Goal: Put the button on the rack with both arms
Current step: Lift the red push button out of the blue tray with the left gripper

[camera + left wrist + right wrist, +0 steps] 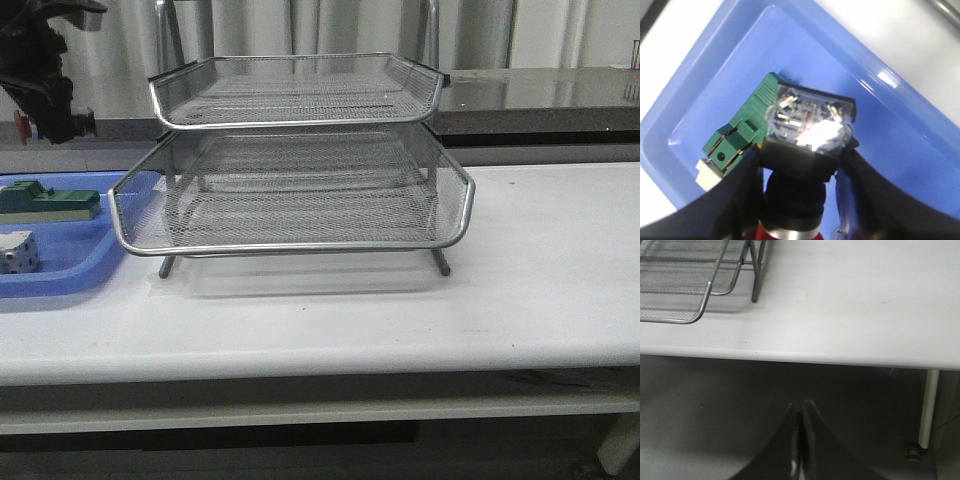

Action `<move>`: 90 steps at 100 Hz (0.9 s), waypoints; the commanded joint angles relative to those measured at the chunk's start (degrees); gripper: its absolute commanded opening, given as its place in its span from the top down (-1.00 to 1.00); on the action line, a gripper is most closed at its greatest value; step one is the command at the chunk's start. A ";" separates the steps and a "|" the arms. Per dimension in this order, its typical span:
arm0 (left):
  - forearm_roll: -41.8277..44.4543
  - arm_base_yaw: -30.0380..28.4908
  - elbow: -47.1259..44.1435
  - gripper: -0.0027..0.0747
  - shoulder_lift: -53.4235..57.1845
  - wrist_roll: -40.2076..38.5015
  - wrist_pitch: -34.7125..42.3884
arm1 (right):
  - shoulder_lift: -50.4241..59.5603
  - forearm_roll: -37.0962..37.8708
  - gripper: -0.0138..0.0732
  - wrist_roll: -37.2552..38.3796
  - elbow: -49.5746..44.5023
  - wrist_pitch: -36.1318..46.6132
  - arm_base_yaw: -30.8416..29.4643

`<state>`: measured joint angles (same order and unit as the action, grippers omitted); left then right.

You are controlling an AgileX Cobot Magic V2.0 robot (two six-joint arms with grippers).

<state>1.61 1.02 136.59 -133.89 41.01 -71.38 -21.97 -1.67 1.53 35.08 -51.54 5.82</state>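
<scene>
Here the white table point(540, 260) bears the rack point(300, 190); left claw point(800, 200) grips the button point(807, 135), right claw point(801, 440) closed.

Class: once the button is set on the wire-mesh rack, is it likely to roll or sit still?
The button probably rolls little: its blocky body looks squarish. Its clear square head could make it tip. The rack mesh looks fine, so it likely won't fall through.

Left pincer point(800, 200) raised, clamped tight; right pincer point(801, 440) held higher, fingers together.
</scene>
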 commanded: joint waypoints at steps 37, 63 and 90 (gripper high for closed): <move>-5.54 0.31 1.08 0.98 18.03 -4.18 -1.47 | -0.34 0.07 0.85 0.08 1.98 3.88 -0.03; -7.21 4.40 -13.15 0.99 30.63 -4.28 -1.47 | -0.34 0.07 0.85 0.08 1.98 3.88 -0.03; -9.84 11.91 -26.45 0.99 39.48 -4.28 -1.47 | -0.34 0.07 0.85 0.08 1.98 3.88 -0.03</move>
<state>-5.36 10.55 111.13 -98.74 37.37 -72.54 -21.97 -1.67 1.53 35.08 -51.54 5.82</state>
